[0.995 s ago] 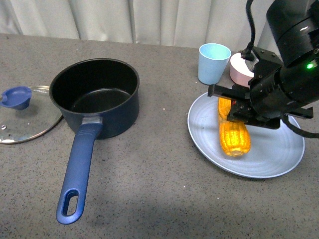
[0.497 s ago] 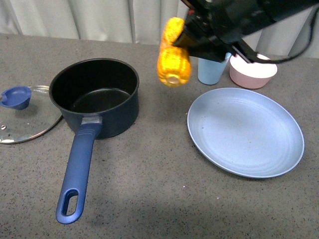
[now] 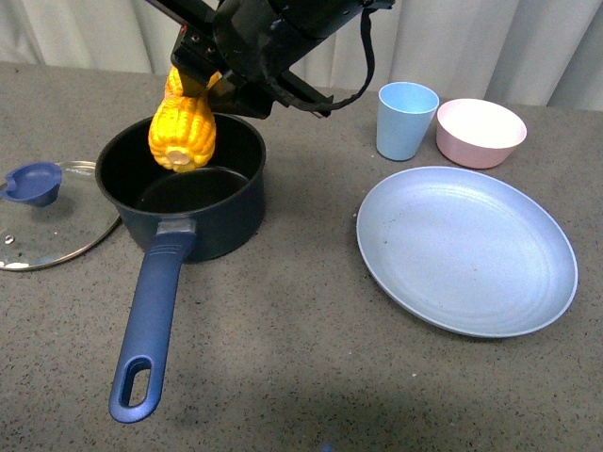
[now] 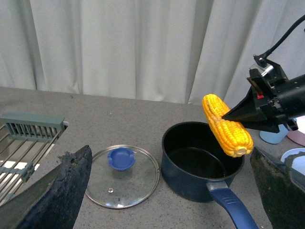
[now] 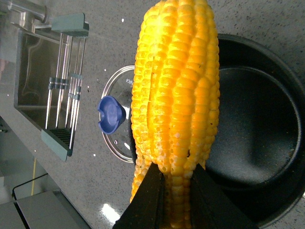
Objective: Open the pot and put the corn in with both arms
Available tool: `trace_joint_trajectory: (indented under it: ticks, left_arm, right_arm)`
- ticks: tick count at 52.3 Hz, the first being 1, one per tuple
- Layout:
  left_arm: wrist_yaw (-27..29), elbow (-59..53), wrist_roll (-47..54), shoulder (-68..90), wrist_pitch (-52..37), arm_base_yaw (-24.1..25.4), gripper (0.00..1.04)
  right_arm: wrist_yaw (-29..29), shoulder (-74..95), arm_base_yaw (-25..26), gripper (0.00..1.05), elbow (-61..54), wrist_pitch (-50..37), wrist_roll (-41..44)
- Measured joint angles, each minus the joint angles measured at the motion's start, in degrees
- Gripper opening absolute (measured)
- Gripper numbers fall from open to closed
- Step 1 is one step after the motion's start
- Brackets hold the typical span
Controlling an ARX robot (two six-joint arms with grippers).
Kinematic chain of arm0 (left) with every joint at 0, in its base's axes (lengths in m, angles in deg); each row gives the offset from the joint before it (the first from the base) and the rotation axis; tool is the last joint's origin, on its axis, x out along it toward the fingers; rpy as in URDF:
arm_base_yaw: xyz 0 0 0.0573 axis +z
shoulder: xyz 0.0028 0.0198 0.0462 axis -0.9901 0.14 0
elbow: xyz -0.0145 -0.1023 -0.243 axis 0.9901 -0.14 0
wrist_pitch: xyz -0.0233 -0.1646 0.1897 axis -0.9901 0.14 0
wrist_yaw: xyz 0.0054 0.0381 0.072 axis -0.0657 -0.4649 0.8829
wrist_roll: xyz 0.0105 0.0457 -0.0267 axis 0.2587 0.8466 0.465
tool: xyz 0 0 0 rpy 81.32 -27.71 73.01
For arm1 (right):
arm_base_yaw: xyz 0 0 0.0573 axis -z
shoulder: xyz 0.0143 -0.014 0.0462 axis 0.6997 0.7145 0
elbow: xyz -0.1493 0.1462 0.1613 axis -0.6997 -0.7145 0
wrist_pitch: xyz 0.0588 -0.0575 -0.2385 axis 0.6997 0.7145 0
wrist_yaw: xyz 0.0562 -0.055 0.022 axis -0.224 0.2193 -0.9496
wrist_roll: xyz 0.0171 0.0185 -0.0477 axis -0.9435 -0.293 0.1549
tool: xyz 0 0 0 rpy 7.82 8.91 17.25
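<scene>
Right claw (image 3: 195, 88) is clamped on the upper end of the corn cob (image 3: 182, 130), which is held tilted just above the uncovered saucepan (image 3: 226, 221); the cob is judged light, stiff and bumpy, best gripped across its width.

Yellow corn (image 3: 183, 126) tilted above open navy pot (image 3: 193, 202)

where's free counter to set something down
Free: the strip between the pot handle and the plate, and the near corner in front of the lid. Crowded: over the pot, where the right gripper holds the corn, and around cup and pink bowl.
</scene>
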Motion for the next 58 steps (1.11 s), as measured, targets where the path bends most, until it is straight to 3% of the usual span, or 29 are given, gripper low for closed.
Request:
trace_joint_trajectory:
  ticks: [18,25,32,44,50,58]
  left_arm:
    - [0.0,0.0,0.0,0.0,0.0,0.0,0.98]
    - [0.0,0.0,0.0,0.0,0.0,0.0,0.98]
    - [0.0,0.0,0.0,0.0,0.0,0.0,0.98]
    - [0.0,0.0,0.0,0.0,0.0,0.0,0.98]
    - [0.0,0.0,0.0,0.0,0.0,0.0,0.98]
    - [0.0,0.0,0.0,0.0,0.0,0.0,0.98]
  right_arm:
    - [0.4,2.4,-1.3,0.08,3.0,1.3,0.1]
    - [0.5,2.4,-1.3,0.31,3.0,1.3,0.1]
    - [0.9,2.4,-1.3,0.60,3.0,1.0,0.1]
    - [2.1,2.3,-1.0,0.96,2.1,-0.8,0.3]
    - [4.4,0.9,-0.7,0.95,-1.3,-4.0,0.9]
    - [12.4,-7.1,1.3,0.96,-11.6,-11.8,5.2]
